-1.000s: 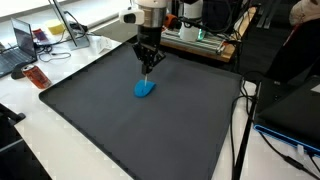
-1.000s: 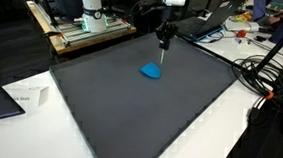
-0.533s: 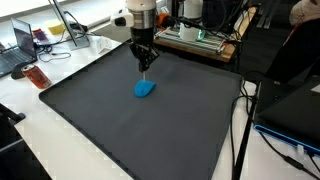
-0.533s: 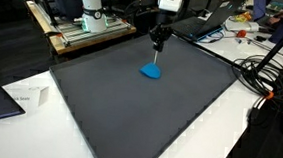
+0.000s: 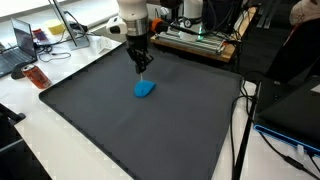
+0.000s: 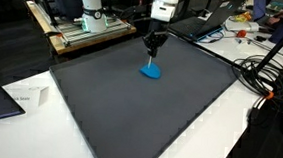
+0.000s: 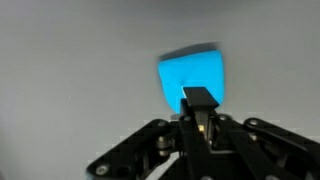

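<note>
**dk:** Right under the wrist camera, the tool [image 7: 200,102] looks pressed together, with its tips over the near edge of the blue object [image 7: 192,74]. Something thin is pinched in there.

**moss:** Yeah, fingers closed on it. In both exterior views it hangs just above that blue object, which lies on the dark mat [image 5: 120,130], well inside its edges. My take: stay vertical and centred and go slow, because the mat's flat and the tips could jam. Farther back on the worktop [image 5: 30,125] there's a laptop [image 5: 17,45], well apart.

Dark mat [image 5: 120,130] under blue object [image 5: 145,89]
</note>
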Motion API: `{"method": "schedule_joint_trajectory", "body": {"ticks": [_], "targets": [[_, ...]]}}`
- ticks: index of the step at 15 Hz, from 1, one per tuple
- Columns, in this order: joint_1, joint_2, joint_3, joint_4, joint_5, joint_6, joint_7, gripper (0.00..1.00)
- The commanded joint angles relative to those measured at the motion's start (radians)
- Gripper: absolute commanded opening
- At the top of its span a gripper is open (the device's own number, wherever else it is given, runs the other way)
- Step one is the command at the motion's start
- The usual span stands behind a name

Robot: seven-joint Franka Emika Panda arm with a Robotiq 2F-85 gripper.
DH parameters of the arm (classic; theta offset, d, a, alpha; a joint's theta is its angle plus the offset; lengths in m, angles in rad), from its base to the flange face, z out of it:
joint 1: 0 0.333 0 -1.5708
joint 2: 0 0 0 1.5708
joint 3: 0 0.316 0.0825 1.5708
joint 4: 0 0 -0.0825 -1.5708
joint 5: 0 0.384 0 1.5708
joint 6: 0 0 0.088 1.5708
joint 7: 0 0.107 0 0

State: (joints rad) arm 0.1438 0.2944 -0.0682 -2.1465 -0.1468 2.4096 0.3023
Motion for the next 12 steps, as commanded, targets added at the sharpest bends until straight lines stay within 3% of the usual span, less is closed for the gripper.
{"method": "schedule_joint_trajectory", "body": {"ticks": [1,6,12], "targets": [[-0.032,0.044,0.032,0.015,0.034,0.012,-0.038,0.03],[-0.041,0.126,0.041,0.022,0.046,0.119,-0.047,0.03],[-0.023,-0.005,0.021,-0.035,0.004,0.022,-0.016,0.03]]}}
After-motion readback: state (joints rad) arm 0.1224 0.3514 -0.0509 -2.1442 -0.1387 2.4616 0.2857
